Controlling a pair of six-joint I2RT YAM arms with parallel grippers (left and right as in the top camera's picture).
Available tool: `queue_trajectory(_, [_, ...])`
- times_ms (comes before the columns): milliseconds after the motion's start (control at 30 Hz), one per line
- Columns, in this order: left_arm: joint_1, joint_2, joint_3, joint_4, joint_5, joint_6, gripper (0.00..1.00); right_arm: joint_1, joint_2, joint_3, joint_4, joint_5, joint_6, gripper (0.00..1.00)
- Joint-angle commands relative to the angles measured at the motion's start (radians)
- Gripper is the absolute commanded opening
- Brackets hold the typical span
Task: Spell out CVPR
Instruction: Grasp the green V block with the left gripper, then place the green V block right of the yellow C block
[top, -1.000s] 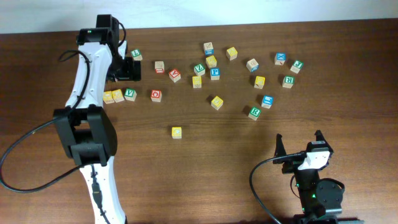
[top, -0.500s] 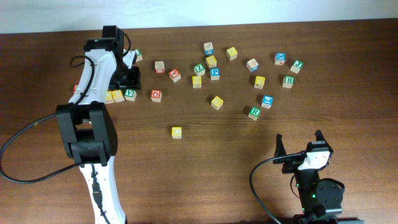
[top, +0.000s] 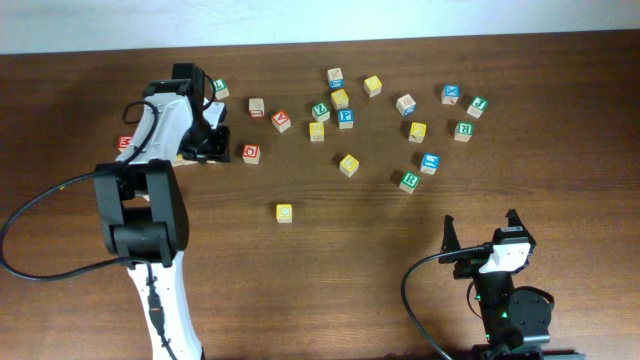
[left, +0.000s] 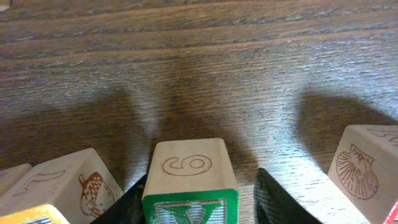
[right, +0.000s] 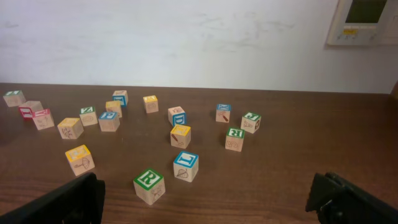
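A green-topped V block (left: 189, 168) with a 6 on its side sits between the fingers of my left gripper (left: 199, 205). The left finger (left: 124, 208) lies against it; a strip of table shows before the right finger (left: 273, 202). Overhead, that gripper (top: 205, 140) covers the block at the table's left. A red C block (top: 251, 152) lies just right of it. The blue P block (top: 345, 117) and green R block (top: 409, 181) lie apart to the right. My right gripper (top: 480, 226) rests wide open near the front edge, holding nothing.
A block with an acorn drawing (left: 74, 186) and one with a shell drawing (left: 367, 165) flank the V block closely. Several other letter blocks are scattered across the far middle and right. A yellow block (top: 284, 212) lies alone mid-table. A blue L block (right: 186, 165) sits by the R block (right: 149, 185).
The left gripper has come down from near the far-left green block onto the V block, and its jaws have narrowed around it. The right arm has not moved.
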Motion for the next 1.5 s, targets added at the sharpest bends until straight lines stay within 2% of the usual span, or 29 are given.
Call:
queue_trajectory(0, [0.003, 0.013, -0.025, 0.024, 0.016, 0.009, 0.39, -0.007, -0.006, -0.005, -0.006, 0.008, 0.003, 0.98])
queue_trajectory(100, [0.003, 0.013, -0.025, 0.057, 0.016, 0.009, 0.38, -0.007, -0.006, -0.005, -0.005, 0.008, 0.003, 0.98])
queue_trajectory(267, [0.003, 0.012, -0.024, 0.030, 0.016, 0.004, 0.30, -0.007, -0.006, -0.005, -0.006, 0.008, 0.003, 0.98])
queue_trajectory(367, [0.003, 0.012, -0.022, 0.020, 0.021, 0.001, 0.20, -0.007, -0.006, -0.005, -0.005, 0.008, 0.003, 0.98])
queue_trajectory(500, [0.003, 0.012, 0.096, -0.092, 0.038, -0.060, 0.20, -0.007, -0.006, -0.005, -0.006, 0.008, 0.003, 0.98])
queue_trajectory(567, [0.003, 0.012, 0.189, -0.178, 0.112, -0.061, 0.20, -0.007, -0.006, -0.005, -0.006, 0.008, 0.003, 0.98])
queue_trajectory(633, [0.003, 0.012, 0.285, -0.309, 0.260, -0.079, 0.20, -0.007, -0.006, -0.005, -0.006, 0.008, 0.003, 0.98])
queue_trajectory(700, [-0.003, 0.012, 0.300, -0.410, 0.494, -0.079, 0.22, -0.007, -0.006, -0.005, -0.006, 0.008, 0.003, 0.98])
queue_trajectory(833, [-0.097, 0.012, 0.300, -0.530, 0.517, -0.078, 0.22, -0.007, -0.006, -0.005, -0.005, 0.008, 0.003, 0.98])
queue_trajectory(967, [-0.288, 0.012, 0.300, -0.529, 0.462, -0.080, 0.21, -0.007, -0.006, -0.005, -0.006, 0.008, 0.003, 0.98])
queue_trajectory(1067, [-0.424, 0.012, 0.271, -0.509, 0.279, -0.212, 0.21, -0.007, -0.006, -0.005, -0.005, 0.008, 0.003, 0.98])
queue_trajectory(1167, [-0.521, 0.013, 0.159, -0.405, 0.137, -0.436, 0.18, -0.007, -0.006, -0.005, -0.005, 0.008, 0.003, 0.98])
queue_trajectory(1200, [-0.545, 0.012, 0.099, -0.338, 0.081, -0.539, 0.20, -0.007, -0.006, -0.005, -0.005, 0.008, 0.003, 0.98])
queue_trajectory(1233, [-0.552, 0.013, 0.060, -0.288, 0.080, -0.569, 0.21, -0.007, -0.006, -0.005, -0.006, 0.008, 0.003, 0.98])
queue_trajectory(1367, [-0.552, 0.012, -0.057, -0.224, 0.001, -0.644, 0.23, -0.007, -0.006, -0.005, -0.006, 0.008, 0.003, 0.98])
queue_trajectory(1467, [-0.552, 0.013, -0.087, -0.207, -0.028, -0.642, 0.23, -0.007, -0.006, -0.005, -0.005, 0.008, 0.003, 0.98])
